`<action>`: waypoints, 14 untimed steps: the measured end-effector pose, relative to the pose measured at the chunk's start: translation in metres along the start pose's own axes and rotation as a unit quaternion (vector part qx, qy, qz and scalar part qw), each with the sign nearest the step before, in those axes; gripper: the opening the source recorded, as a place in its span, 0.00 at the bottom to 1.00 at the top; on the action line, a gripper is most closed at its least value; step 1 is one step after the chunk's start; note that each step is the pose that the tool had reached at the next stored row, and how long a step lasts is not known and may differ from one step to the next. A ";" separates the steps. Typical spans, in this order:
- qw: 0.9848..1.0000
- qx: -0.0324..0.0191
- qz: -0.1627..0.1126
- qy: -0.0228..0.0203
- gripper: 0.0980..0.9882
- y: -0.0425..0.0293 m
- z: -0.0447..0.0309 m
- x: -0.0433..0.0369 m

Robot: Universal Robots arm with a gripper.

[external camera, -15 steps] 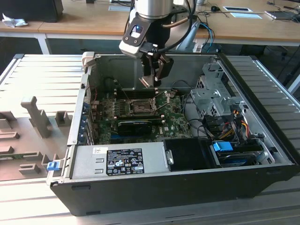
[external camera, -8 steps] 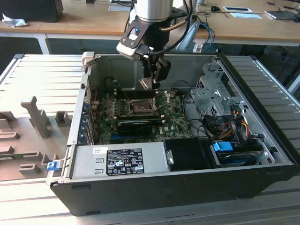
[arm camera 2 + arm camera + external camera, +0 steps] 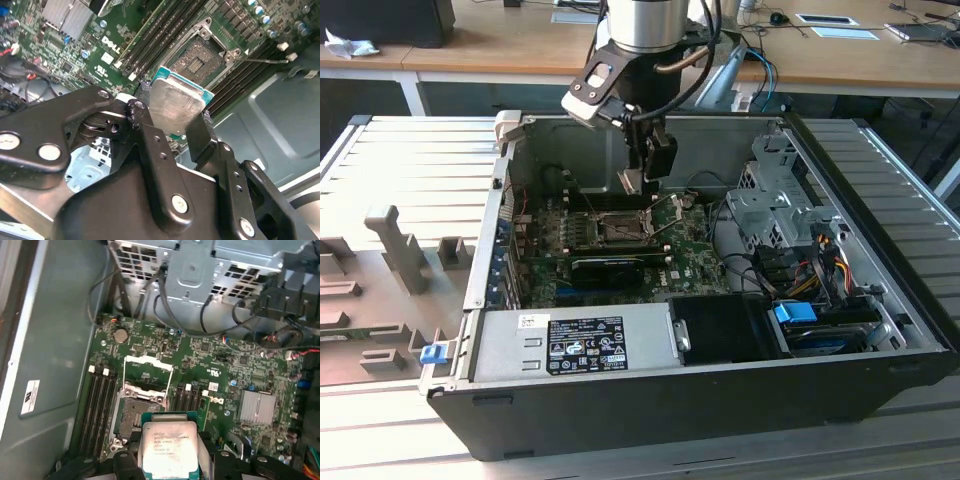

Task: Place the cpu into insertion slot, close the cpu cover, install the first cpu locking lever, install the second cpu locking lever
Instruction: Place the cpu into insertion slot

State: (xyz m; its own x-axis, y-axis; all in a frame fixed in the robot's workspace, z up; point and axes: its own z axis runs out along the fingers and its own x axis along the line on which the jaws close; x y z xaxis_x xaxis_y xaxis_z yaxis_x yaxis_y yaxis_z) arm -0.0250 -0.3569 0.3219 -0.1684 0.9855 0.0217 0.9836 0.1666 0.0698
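Soft even light; glare on the cpu (image 3: 172,107).

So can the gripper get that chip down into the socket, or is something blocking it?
Probably yes: the gripper holds the cpu above the insertion slot, the cpu cover is swung open, and nothing seems to lie between them.

Logo on motherboard (image 3: 95,60), label on power supply (image 3: 570,345), fine print on the cpu (image 3: 167,447)
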 end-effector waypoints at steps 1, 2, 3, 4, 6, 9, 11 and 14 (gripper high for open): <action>1.000 0.000 0.007 0.000 0.48 0.0000 0.0005 0.0000; 1.000 0.000 0.015 -0.001 0.48 -0.0001 0.0013 0.0001; 1.000 0.000 0.020 -0.001 0.48 -0.0001 0.0017 0.0001; 1.000 -0.001 0.025 -0.002 0.48 -0.0002 0.0022 0.0001; 0.999 -0.001 0.049 -0.003 0.48 -0.0003 0.0041 0.0001; 0.996 -0.002 0.086 -0.006 0.48 -0.0005 0.0078 0.0000; 0.995 -0.002 0.099 -0.008 0.48 -0.0007 0.0098 0.0000; 0.996 -0.002 0.091 -0.011 0.48 -0.0008 0.0162 0.0016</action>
State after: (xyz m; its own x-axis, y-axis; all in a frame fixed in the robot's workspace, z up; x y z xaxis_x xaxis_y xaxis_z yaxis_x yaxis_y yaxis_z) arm -0.0249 -0.3549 0.3058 0.0143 0.9998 0.0122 0.9974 -0.0152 0.0704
